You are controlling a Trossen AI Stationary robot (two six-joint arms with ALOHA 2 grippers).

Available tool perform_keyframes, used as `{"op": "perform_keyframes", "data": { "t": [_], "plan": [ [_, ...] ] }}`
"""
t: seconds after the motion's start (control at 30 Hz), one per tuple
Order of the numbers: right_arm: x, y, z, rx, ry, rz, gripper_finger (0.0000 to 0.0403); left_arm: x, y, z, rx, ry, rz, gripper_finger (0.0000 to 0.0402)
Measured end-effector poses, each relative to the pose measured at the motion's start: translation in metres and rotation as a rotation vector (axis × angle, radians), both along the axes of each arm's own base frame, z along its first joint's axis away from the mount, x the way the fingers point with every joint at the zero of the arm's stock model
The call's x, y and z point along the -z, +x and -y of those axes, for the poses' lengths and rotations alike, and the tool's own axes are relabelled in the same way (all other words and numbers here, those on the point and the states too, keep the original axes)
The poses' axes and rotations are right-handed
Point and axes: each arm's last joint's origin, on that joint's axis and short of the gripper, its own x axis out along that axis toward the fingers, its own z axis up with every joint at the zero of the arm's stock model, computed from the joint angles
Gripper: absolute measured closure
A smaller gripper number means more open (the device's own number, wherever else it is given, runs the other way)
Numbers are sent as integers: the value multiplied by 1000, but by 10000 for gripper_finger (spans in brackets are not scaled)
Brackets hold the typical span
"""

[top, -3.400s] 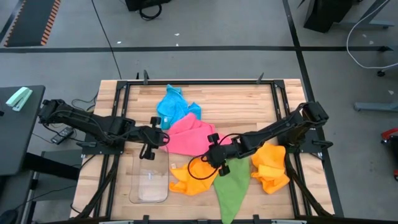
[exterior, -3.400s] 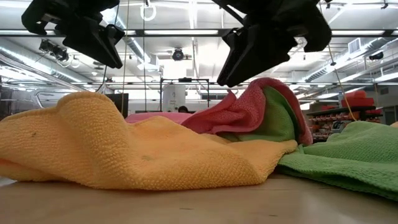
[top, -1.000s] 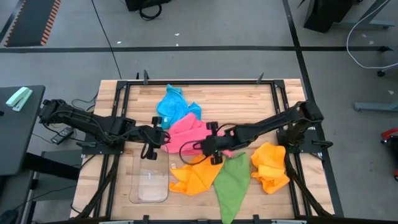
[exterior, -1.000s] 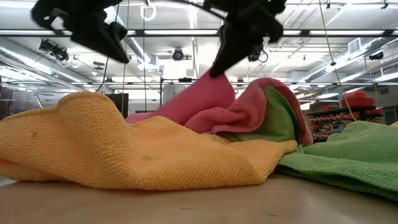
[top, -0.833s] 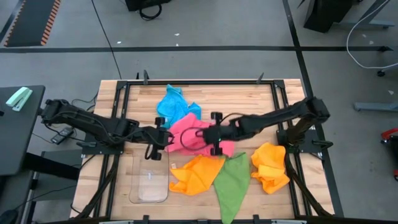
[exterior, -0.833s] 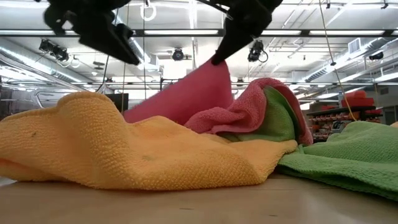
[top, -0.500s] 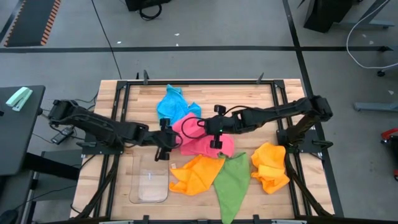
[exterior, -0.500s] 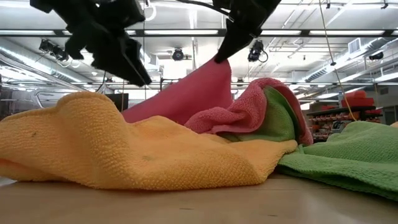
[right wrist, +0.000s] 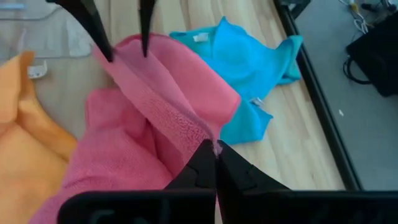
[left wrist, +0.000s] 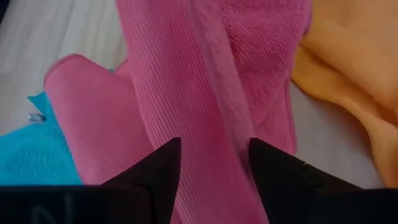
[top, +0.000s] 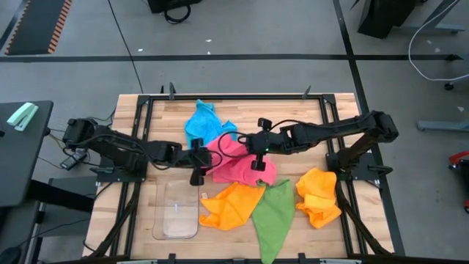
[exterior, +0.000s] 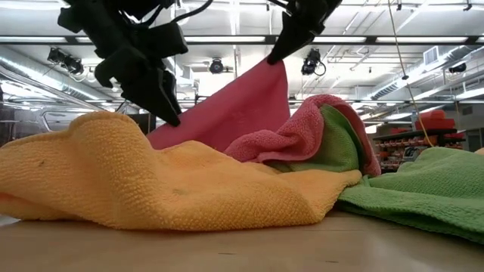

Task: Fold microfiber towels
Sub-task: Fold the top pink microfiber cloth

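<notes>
Pink towel (top: 238, 165) mid-worktop, between blue and orange cloths. Right pincer (top: 258, 144) clamped on raised corner. Stretched edge ran down toward left pincer (top: 199, 157), fingers (left wrist: 155, 171) parted astride that edge, not yet gripping. Left arm nearer free corner.

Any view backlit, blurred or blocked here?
Low view: ceiling lights backlight both arms into silhouettes, and the orange towel fills the foreground. Left wrist view: the pink towel sits close between the dark fingers. High view: evenly lit.
</notes>
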Motion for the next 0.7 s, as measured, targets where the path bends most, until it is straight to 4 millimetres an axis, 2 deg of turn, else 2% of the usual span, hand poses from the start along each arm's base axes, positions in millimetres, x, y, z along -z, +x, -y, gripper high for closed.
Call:
{"op": "perform_keyframes", "data": {
  "t": [0.2, 0.47, 0.7],
  "plan": [
    [-7, -6, 8, 44, 8, 21, 402, -10, 4, 0, -2, -2, 10, 233],
    [-19, -14, 18, 68, -2, 53, 402, -35, 12, -5, -8, -15, 3, 246],
    [-19, -16, 22, 83, -6, 40, 402, -30, 22, -10, -17, -126, 37, 240]
  ]
}}
